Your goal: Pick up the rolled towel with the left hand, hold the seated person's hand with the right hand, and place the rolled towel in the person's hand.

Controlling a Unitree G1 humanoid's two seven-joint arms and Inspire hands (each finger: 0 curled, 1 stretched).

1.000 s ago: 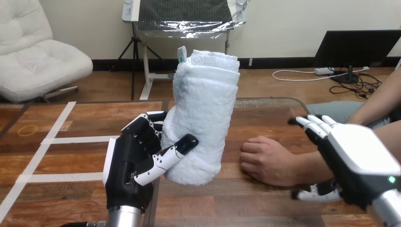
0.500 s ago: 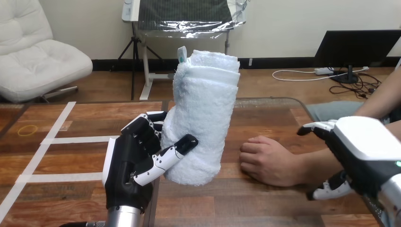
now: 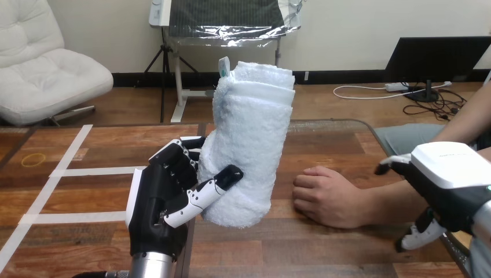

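Trouble from here would most likely come from how low the grip sits: the left hand (image 3: 165,202) grasps the rolled towel (image 3: 249,145) near its lower end, so most of the roll stands free above the hold. A quick swing toward the right edge of the tabletop (image 3: 87,191) could let the tall upper part lean, or the soft cloth slide out. A second risk is at the receiving end. The person's hand (image 3: 324,194) rests on the tabletop right of centre, knuckles up and loosely curled, so there is no open palm to take the roll. A towel set down on it now would sit on knuckles and probably tumble onto the wood. The right hand (image 3: 449,185) is by the right edge, over the person's forearm (image 3: 382,202) and back from the person's hand. Whether it is closed on the arm or only lies over it cannot be told, since its white back covers the contact. A loose hold there would make turning the palm up awkward.

The towel stands nearly upright over the tabletop's middle, just left of the person's hand and apart from it. The left hand's fingers (image 3: 173,159) wrap its left side and the thumb (image 3: 217,180) presses across its front near the bottom, clenched on the cloth
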